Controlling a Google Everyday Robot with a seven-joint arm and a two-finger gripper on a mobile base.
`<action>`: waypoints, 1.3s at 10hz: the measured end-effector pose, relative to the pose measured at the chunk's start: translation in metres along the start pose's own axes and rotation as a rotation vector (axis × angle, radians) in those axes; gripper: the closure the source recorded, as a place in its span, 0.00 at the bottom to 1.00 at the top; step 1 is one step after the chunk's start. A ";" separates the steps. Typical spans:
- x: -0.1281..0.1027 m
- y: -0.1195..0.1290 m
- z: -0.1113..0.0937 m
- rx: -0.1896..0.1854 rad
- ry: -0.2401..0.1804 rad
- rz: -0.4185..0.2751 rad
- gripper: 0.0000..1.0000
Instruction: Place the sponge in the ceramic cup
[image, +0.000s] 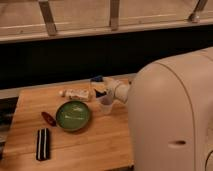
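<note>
The ceramic cup (106, 106) is small, plain and white, and stands on the wooden table (90, 145) just right of the green plate. My gripper (101, 89) reaches in from the big white arm on the right and hangs just above and behind the cup. It is shut on the sponge (96, 79), a small white block that shows at its far tip. Part of the sponge is hidden by the fingers.
A round green plate (73, 115) lies mid-table, with a small red oblong thing (48, 118) to its left. A black striped bar (43, 143) lies near the front left. A pale packet-like object (77, 94) lies behind the plate. My white arm housing (170, 120) fills the right side.
</note>
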 end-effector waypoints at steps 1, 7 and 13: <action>0.008 -0.007 -0.003 0.007 -0.013 0.016 1.00; 0.024 -0.027 -0.016 0.032 -0.054 0.067 1.00; 0.038 -0.026 -0.012 -0.041 -0.067 0.078 0.96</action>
